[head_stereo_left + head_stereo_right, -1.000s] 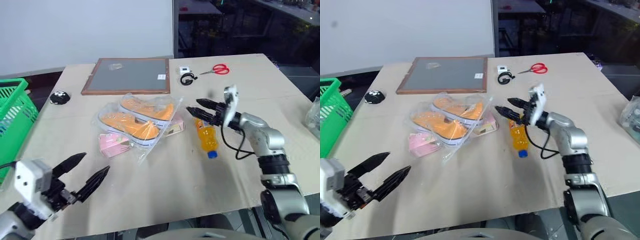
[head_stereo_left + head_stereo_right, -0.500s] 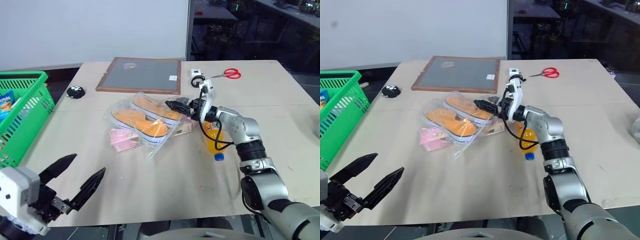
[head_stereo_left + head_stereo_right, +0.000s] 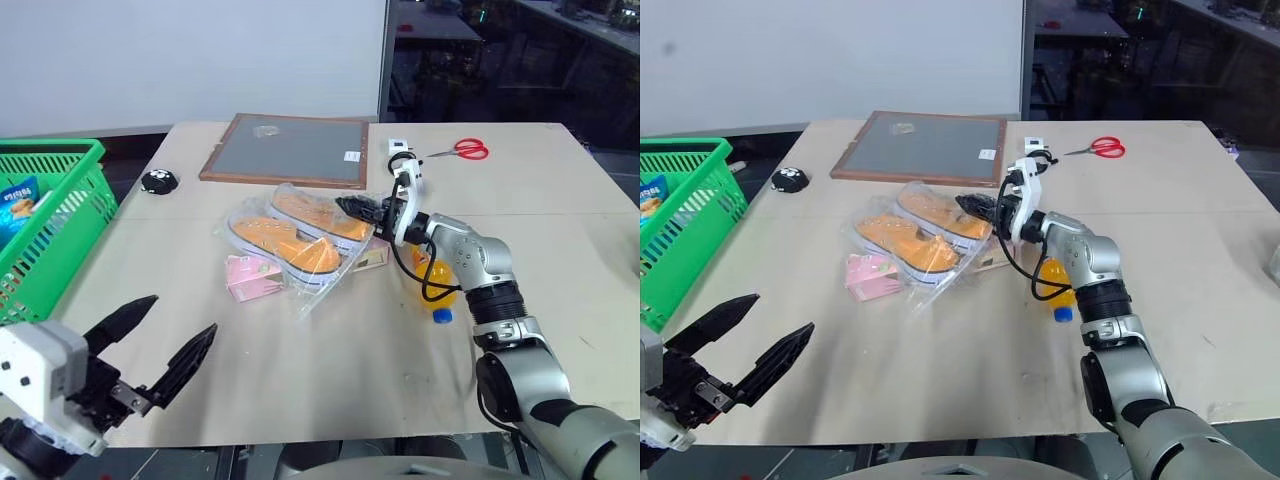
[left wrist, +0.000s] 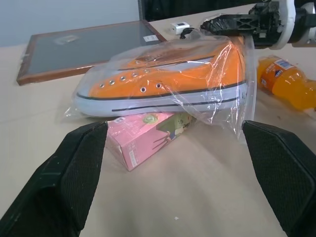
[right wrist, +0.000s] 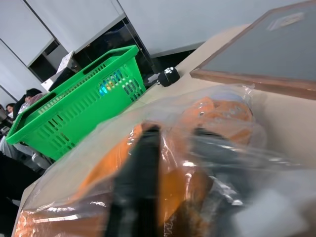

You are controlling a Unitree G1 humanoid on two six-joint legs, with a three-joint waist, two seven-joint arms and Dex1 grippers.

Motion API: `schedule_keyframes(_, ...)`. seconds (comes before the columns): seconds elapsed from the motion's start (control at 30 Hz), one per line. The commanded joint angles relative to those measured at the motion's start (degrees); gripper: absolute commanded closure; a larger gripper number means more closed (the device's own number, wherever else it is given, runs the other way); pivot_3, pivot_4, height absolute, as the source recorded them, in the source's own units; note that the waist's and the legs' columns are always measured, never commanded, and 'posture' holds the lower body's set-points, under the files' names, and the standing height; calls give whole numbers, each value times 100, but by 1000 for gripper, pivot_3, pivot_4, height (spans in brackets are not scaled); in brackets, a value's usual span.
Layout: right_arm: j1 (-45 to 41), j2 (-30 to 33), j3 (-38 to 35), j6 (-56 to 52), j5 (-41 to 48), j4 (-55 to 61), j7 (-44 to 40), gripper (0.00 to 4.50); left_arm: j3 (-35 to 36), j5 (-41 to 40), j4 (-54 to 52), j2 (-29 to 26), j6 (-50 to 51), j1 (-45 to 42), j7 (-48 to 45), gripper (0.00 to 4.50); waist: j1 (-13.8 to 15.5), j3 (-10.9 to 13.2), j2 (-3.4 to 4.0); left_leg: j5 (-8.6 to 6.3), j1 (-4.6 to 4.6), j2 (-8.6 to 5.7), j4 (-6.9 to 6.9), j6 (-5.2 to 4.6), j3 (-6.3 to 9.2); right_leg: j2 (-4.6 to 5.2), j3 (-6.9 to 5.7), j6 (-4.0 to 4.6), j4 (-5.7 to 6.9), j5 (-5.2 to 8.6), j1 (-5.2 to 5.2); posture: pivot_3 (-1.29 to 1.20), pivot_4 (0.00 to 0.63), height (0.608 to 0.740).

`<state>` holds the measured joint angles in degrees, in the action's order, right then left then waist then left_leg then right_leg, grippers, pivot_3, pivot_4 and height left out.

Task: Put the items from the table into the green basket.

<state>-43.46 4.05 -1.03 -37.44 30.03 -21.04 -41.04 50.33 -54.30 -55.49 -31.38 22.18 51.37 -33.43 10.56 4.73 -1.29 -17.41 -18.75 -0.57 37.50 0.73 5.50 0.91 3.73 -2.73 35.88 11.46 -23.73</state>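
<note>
Hovering just inside the near edge of the table [image 3: 330,390], toward its left corner, my left gripper [image 3: 165,340] has its two black fingers spread wide with nothing between them. Ahead of it, well apart, the pink packet [image 3: 250,277] lies flat on the table, tucked against the clear bag of orange shoes [image 3: 290,232] (the left wrist view shows the packet partly under the bag's edge). Near the middle of the table my right gripper [image 3: 352,207] reaches in level from the right, its fingers pressed together on the plastic at the bag's right end; in the right wrist view the film is bunched around them. Just behind that wrist, the orange drink bottle [image 3: 436,280] lies on its side, blue cap pointing toward the near edge, close to the arm but not in the grip. Off the left edge stands the green basket [image 3: 50,215], with a blue packet [image 3: 14,205] already inside. Toward the far edge lie a framed board [image 3: 285,150] and red scissors [image 3: 462,150].
</note>
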Motion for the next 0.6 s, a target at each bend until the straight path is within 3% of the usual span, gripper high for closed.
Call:
schedule_keyframes(0.03,-48,-14,-98,121,63,288,2,4478,32,-78,-20,-75,-23,-51,42,0,1,0,0,0,0,0,0,0,0,0,0,0,0,0,0,473,0,740)
schedule_keyframes(0.37,-494,85,-216,248,81,319,15,4478,-118,8,-33,-96,-20,-158,122,0,-1,2,6,0,-2,0,-2,0,1,0,-1,0,-1,0,-1,468,0,740)
schedule_keyframes(0.6,-1696,198,-448,820,-132,-447,246,4478,-206,19,13,-146,-24,-379,207,0,2,9,17,1,-11,-1,-4,2,5,0,-5,1,-2,0,-11,460,0,740)
